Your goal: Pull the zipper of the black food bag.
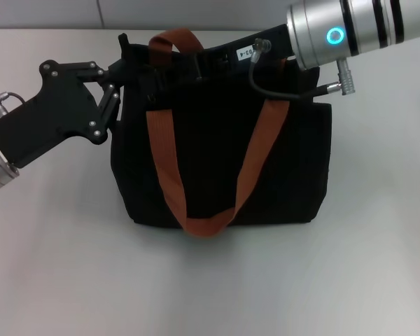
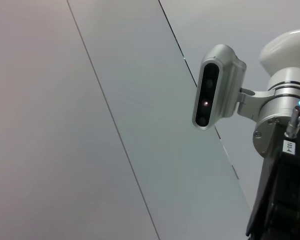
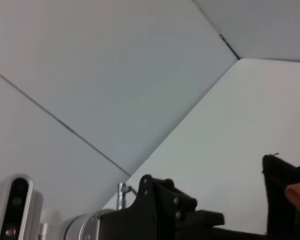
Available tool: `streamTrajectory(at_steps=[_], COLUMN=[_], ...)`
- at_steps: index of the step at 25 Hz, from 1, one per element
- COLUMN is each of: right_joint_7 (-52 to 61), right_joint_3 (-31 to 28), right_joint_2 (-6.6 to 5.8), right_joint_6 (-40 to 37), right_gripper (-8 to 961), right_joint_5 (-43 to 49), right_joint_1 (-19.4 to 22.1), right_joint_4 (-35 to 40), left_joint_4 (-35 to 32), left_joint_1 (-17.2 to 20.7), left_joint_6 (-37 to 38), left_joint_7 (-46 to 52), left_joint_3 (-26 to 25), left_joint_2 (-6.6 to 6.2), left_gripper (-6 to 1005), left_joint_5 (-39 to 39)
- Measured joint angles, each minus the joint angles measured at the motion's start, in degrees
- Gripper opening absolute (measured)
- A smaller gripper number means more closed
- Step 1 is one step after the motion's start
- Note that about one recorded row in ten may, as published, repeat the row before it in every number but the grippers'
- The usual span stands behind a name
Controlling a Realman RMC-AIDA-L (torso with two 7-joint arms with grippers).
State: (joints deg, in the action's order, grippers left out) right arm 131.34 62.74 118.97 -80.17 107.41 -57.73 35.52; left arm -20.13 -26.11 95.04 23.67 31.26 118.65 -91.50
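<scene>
The black food bag [image 1: 224, 161] stands upright in the middle of the table, one orange-brown handle [image 1: 169, 168] hanging down its front and the other raised at its top. The zipper pull is hidden among the black fabric and gripper parts along the bag's top. My left gripper [image 1: 136, 64] is at the bag's top left corner. My right gripper [image 1: 196, 64] reaches in from the right and lies along the bag's top edge. The right wrist view shows the left gripper's black body [image 3: 162, 205] and a corner of the bag [image 3: 282, 197]. The left wrist view shows the right gripper's body [image 2: 285, 195].
The bag stands on a plain white table [image 1: 210, 280]. A grey wall [image 1: 56, 14] runs behind it. A black cable [image 1: 280, 89] loops down from the right wrist over the bag's top right. The right arm's wrist camera [image 2: 215, 85] shows in the left wrist view.
</scene>
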Motion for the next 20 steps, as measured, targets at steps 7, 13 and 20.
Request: streamTrajectory(at_steps=[7, 13, 20], right_joint_7=[0.0, -0.1, -0.6], right_joint_3=[0.6, 0.6, 0.6], right_joint_2=[0.15, 0.20, 0.20], right_joint_6=[-0.1, -0.1, 0.2], right_gripper=[361, 362, 182], right_joint_5=[-0.2, -0.2, -0.2], right_joint_1=[-0.2, -0.1, -0.1], right_joint_4=[0.0, 0.0, 0.0], left_joint_4=[0.0, 0.1, 0.1], left_joint_1=[-0.1, -0.2, -0.2], left_joint_6=[0.0, 0.0, 0.0], left_joint_7=[0.1, 0.2, 0.2], left_joint_3=[-0.1, -0.1, -0.2], left_joint_2=[0.00, 0.00, 0.00], left_gripper=[40, 41, 42], left_joint_5=[0.0, 0.0, 0.0])
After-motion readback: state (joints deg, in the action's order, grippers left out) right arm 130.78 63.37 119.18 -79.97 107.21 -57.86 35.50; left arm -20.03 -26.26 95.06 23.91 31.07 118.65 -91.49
